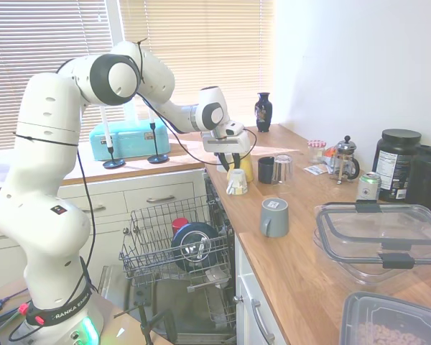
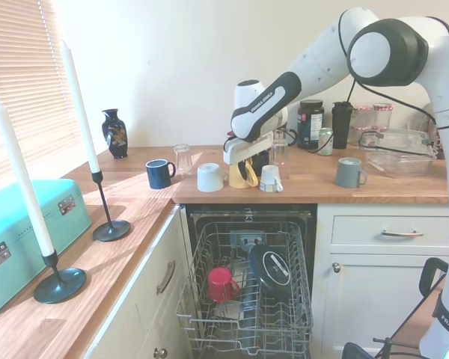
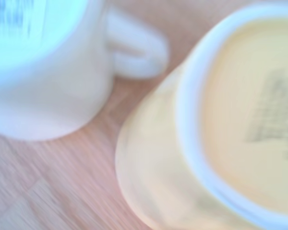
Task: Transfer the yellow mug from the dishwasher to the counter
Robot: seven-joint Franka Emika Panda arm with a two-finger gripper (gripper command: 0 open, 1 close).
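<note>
The yellow mug stands upside down on the counter, just above the open dishwasher. It sits between a white mug and a small cream cup. My gripper reaches down from above, its fingers shut on the mug's upturned base. In the first exterior view the yellow mug shows partly behind the cream cup, under the gripper. Very close in the wrist view are the yellow mug and the white mug, both blurred.
A navy mug, a glass and a vase stand further along. A grey mug, a clear lidded box, a French press and a can occupy the counter. A red mug and a dark round lid sit in the rack.
</note>
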